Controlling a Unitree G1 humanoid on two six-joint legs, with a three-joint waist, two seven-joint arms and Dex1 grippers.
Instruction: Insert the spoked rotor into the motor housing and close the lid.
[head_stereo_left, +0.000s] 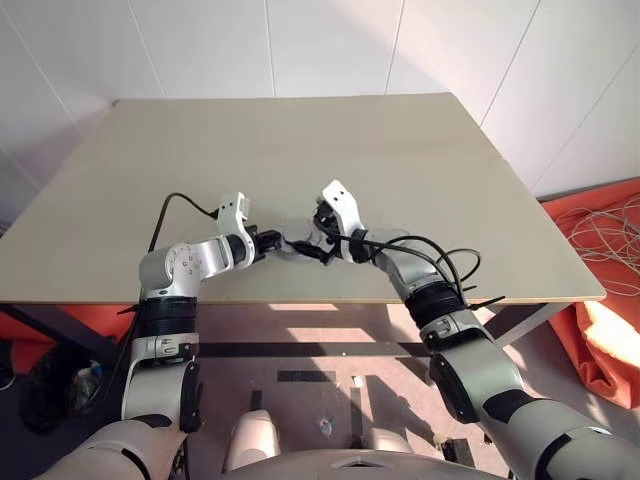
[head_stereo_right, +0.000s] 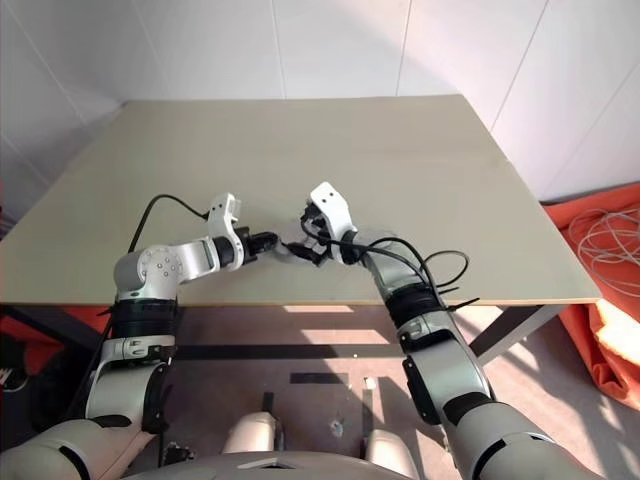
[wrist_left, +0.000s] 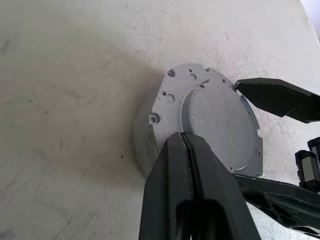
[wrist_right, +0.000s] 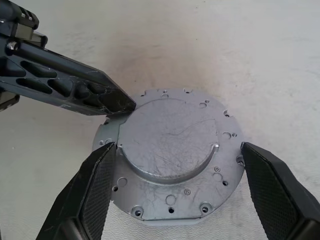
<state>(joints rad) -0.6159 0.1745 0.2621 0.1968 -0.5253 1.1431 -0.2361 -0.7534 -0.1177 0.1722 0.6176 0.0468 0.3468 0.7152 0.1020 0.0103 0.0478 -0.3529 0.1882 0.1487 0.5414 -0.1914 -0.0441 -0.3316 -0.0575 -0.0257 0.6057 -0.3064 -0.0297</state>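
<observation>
A round grey metal lid (wrist_right: 170, 135) with small holes and a raised middle lies flat on the tan table, capping the motor housing, whose grey side wall (wrist_left: 145, 145) shows. The windings are covered and the spoked rotor is hidden. My left gripper (wrist_left: 183, 136) is shut, and its tips rest on the lid's top near the rim. My right gripper (wrist_right: 178, 147) is open, with one finger on each side of the lid, the tips right at the rim. In the head view both grippers meet at the lid (head_stereo_left: 298, 238) near the table's front edge.
The table (head_stereo_left: 300, 150) stretches wide and bare behind the grippers, and its front edge runs just below them. An orange cloth (head_stereo_left: 600, 330) and white cables (head_stereo_left: 610, 235) lie on the floor to the right. White walls stand behind.
</observation>
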